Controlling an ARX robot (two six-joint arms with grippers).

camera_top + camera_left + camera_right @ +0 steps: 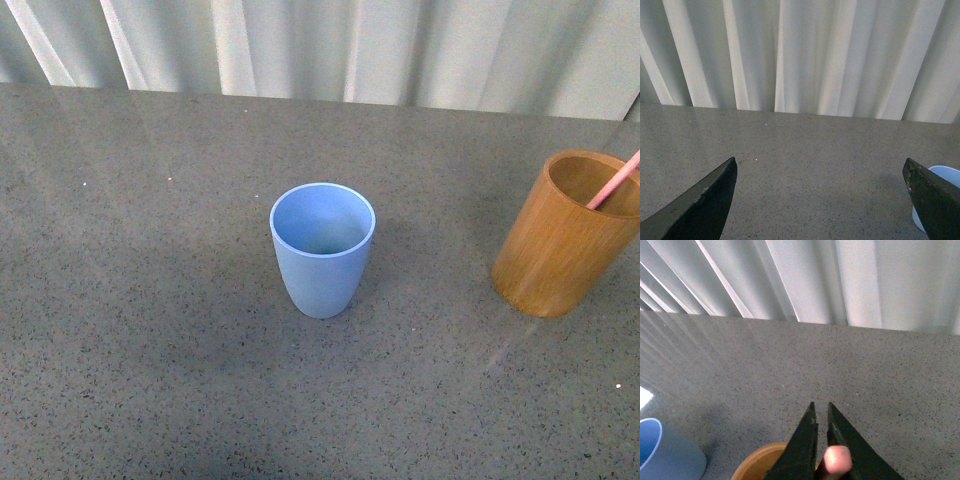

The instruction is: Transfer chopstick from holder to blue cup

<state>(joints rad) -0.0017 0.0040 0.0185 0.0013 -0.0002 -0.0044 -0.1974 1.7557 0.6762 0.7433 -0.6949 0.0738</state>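
The left end effector hangs over the table with its jaws wide apart, holding nothing. The blue cup stands upright and empty mid-table. Well apart to its right, the holder contains the chopstick, which leans on the rim. The right end effector, jaws nearly together, looks clamped on the stick's upper end. The pick-up seems in hand; next comes a lift clear of the rim, then a carry leftward over the cup.
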